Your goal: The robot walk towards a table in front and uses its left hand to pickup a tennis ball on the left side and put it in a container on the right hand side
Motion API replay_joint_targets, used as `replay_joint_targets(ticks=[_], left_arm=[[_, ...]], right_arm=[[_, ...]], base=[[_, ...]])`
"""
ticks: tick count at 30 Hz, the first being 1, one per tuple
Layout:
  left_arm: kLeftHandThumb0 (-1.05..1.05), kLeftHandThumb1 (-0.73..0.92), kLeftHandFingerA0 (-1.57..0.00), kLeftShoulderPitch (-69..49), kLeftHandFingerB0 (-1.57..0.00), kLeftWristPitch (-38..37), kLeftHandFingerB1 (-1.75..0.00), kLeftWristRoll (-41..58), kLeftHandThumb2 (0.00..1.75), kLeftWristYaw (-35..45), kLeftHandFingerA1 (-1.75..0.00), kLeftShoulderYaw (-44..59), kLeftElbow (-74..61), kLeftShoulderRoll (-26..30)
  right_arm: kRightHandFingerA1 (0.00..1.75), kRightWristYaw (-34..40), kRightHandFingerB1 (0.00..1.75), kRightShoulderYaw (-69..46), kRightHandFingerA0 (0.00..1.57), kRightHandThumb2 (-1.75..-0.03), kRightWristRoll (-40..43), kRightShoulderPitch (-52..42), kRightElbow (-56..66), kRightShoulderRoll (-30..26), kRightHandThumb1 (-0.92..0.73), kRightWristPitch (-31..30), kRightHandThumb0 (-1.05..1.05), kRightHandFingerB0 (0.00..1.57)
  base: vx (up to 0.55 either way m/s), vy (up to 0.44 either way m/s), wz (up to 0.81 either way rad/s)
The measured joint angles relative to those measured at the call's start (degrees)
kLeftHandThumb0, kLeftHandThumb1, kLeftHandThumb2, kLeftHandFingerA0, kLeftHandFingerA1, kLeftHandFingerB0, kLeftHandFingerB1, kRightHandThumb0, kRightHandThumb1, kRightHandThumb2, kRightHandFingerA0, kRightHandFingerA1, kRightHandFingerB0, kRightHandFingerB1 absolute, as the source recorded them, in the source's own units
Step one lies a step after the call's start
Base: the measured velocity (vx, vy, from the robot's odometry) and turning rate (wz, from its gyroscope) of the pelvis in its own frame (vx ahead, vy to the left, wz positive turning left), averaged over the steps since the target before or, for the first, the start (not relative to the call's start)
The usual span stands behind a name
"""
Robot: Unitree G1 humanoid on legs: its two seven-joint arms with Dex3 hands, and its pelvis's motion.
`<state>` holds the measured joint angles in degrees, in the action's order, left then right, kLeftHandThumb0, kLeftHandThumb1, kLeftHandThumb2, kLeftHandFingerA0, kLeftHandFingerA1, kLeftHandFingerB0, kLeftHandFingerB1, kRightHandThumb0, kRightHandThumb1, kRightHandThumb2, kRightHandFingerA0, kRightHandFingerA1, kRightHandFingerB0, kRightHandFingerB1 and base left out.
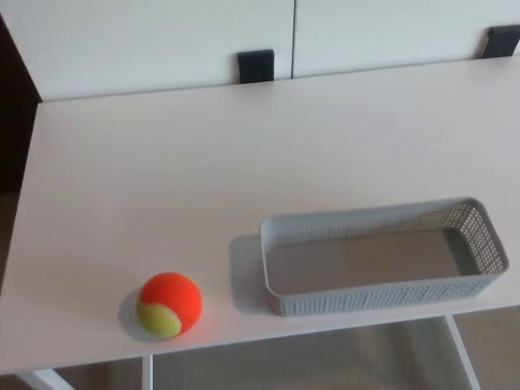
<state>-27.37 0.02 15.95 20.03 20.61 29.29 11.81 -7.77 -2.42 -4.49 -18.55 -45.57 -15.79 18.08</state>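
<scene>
An orange and yellow-green tennis ball [169, 304] rests on the white table [203, 179], near its front edge on the left. To the right of it lies a long grey perforated container [382, 257], with nothing inside, close to the front right edge. A gap of about a ball's width separates the two. Neither of my hands shows in the head view.
White wall panels with black brackets [256, 65] stand behind the table's far edge. The table's left edge borders a dark gap [15, 130]. Its white legs [146, 372] and the floor show below the front edge.
</scene>
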Motion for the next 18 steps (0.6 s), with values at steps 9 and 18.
replay_joint_targets(ticks=[9, 18], left_arm=[[0.03, 0.42, -0.36, 0.0, -0.21, -0.1, -0.50, 0.0, 0.86, -0.1, -0.58, 0.0, -0.1, 0.2], [0.03, 0.43, -0.35, 0.9, -0.20, -0.2, -0.50, 0.0, 0.87, -0.1, -0.58, 0.2, 0.3, 0.7]], right_arm=[[0.53, 0.3, 0.42, 0.8, 0.71, -0.59, -0.7, -0.2, -0.3, 0.0, -0.59, 0.7, -0.45, 0.47], [0.52, 0.1, 0.43, 0.4, 0.71, -0.59, -0.6, -0.1, 0.6, 0.4, -0.59, 0.8, -0.44, 0.48]], base=[[-0.01, 0.195, -0.05], [0.00, 0.008, 0.06]])
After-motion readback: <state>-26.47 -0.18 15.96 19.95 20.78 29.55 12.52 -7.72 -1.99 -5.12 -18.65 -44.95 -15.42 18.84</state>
